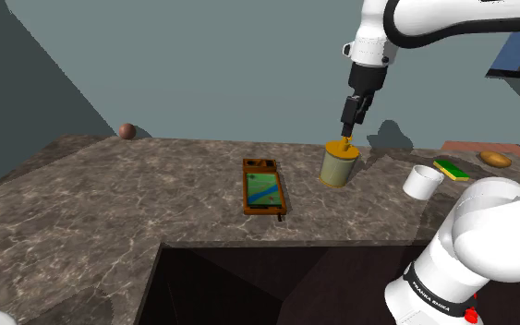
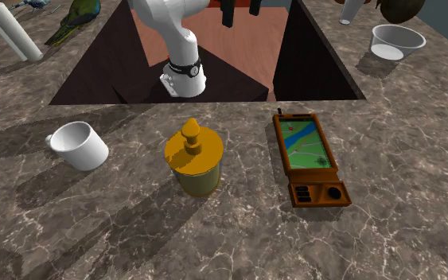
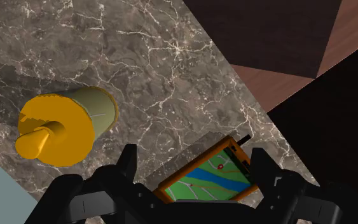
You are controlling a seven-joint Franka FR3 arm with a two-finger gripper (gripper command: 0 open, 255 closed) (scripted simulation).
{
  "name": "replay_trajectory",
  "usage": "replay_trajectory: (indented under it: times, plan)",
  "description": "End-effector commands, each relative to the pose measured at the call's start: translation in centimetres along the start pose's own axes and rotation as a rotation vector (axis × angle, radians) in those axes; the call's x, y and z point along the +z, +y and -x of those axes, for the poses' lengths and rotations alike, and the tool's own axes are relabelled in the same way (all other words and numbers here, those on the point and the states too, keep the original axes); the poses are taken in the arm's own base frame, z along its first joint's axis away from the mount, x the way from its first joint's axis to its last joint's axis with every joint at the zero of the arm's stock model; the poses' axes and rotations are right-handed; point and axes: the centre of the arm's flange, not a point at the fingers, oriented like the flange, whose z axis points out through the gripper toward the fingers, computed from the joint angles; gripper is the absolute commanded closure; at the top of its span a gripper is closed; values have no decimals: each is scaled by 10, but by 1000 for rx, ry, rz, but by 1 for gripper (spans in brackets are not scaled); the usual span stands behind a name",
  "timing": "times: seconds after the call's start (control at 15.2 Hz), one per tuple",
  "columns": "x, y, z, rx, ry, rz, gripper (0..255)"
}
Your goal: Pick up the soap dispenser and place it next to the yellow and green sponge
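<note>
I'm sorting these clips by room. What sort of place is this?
Most likely a kitchen counter: a dark veined stone countertop with a sunken, sink-like basin cut into it. A yellow-topped soap dispenser, a yellow and green sponge and a white mug stand on it.

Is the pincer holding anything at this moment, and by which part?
Nothing is held: the pincer is open, and the soap dispenser stands beside it, not between its fingers.

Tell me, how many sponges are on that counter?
1. The sponge lies just beyond the white cup, to the right of the dispenser in the shoulder view. Others could lie out of view.
</note>
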Motion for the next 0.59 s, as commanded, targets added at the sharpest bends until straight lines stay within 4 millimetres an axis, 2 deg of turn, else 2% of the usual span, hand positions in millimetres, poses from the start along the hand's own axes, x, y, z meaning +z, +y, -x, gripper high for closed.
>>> replay_trajectory:
  times: [0.0,0.53]
  plan:
    - [0,0,0,0,0,0,0]
    - [54,83,-16,-47,24,40,0]
